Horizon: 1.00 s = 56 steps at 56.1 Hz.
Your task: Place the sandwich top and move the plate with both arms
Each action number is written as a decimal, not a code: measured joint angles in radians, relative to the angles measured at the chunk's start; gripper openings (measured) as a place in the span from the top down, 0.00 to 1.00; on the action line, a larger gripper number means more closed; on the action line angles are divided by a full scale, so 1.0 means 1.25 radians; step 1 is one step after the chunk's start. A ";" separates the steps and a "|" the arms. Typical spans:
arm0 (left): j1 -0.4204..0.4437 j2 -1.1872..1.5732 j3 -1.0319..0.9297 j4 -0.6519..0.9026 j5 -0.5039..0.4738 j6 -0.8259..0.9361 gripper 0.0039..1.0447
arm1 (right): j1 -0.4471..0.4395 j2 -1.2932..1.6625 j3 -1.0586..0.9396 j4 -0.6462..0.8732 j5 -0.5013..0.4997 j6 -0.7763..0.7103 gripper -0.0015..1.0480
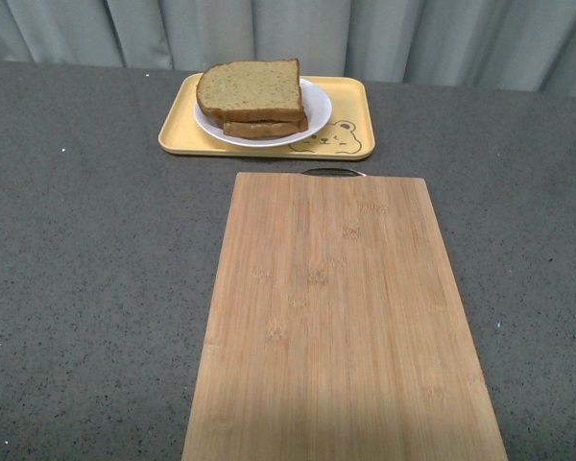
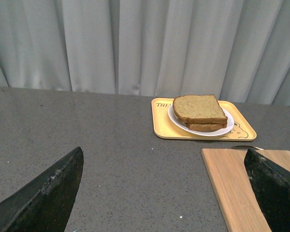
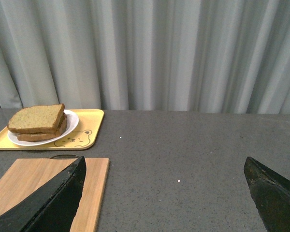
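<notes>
The sandwich top [image 1: 249,89], a bare tan speckled slice with brown crust, lies on a lower slice on the white plate [image 1: 317,108]. The plate sits on the yellow bear tray [image 1: 355,125] at the far middle of the table. The stack also shows in the left wrist view [image 2: 198,108] and the right wrist view [image 3: 35,118]. Neither arm shows in the front view. My left gripper [image 2: 166,188] is open and empty over the grey table, left of the board. My right gripper [image 3: 166,191] is open and empty over the table, right of the board. Both are well short of the plate.
A bamboo cutting board [image 1: 341,317] with a metal handle [image 1: 332,172] lies lengthwise in front of the tray, reaching the near edge. It shows in the left wrist view [image 2: 232,183] and the right wrist view [image 3: 34,183]. Grey curtains [image 1: 365,34] hang behind the table.
</notes>
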 joint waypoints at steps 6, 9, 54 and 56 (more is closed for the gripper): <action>0.000 0.000 0.000 0.000 0.000 0.000 0.06 | 0.000 0.000 0.000 0.000 0.000 0.000 0.09; 0.000 0.000 0.000 0.000 0.000 0.000 0.06 | 0.000 0.000 0.000 0.000 0.000 0.000 0.09; 0.000 0.000 0.000 0.000 0.000 0.000 0.06 | 0.000 0.000 0.000 0.000 0.000 0.000 0.09; 0.000 0.000 0.000 0.000 0.000 0.000 0.06 | 0.000 0.000 0.000 0.000 0.000 0.000 0.09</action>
